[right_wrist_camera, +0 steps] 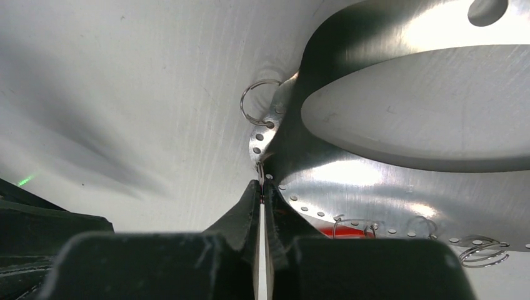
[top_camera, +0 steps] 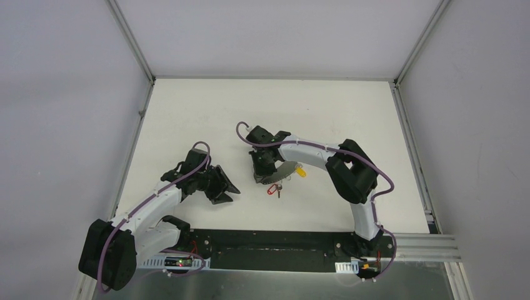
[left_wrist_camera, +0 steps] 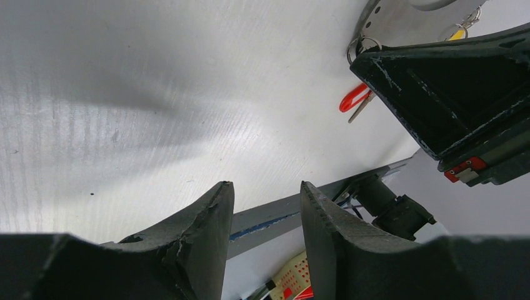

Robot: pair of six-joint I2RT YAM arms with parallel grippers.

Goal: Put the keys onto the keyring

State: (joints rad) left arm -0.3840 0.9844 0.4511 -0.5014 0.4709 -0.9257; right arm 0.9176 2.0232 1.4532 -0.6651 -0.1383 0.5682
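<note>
Keyring (top_camera: 285,169), top view: a shiny silver metal piece lying on the white table (top_camera: 206,112) near its middle, right at the tip of the right gripper.
Keys, top view: one with a yellow tag (top_camera: 300,170) sits at the keyring's right end. One with a red tag (top_camera: 272,189) lies just beside the keyring on the side toward the arm bases.
Right gripper (top_camera: 264,179), top view: points down at the keyring's left end; its jaws are too small here to read.
Left gripper (top_camera: 227,192), top view: held to the left of the keyring, apart from it and touching nothing.
Left wrist view, own claw: the two dark fingers (left_wrist_camera: 194,244) stand apart with only bare table and the base rail seen between them, so it is open and holds nothing.
Left wrist view, beyond: the right gripper fills the upper right. The red tag and a thin silver key shaft (left_wrist_camera: 361,109) lie on the table next to it, and the yellow tag peeks over its top edge.
Right wrist view, claw: the fingers are pressed together, closed, with their tips right at the keyring's rim. They nip a thin bit of metal there.
Right wrist view, keyring: broad, curved and mirror-bright, with a row of small holes (right_wrist_camera: 294,201) along its edge. A small wire ring (right_wrist_camera: 241,105) hangs through one hole just above the tips. The red tag shows under the rim — more small rings sit at the lower right.
</note>
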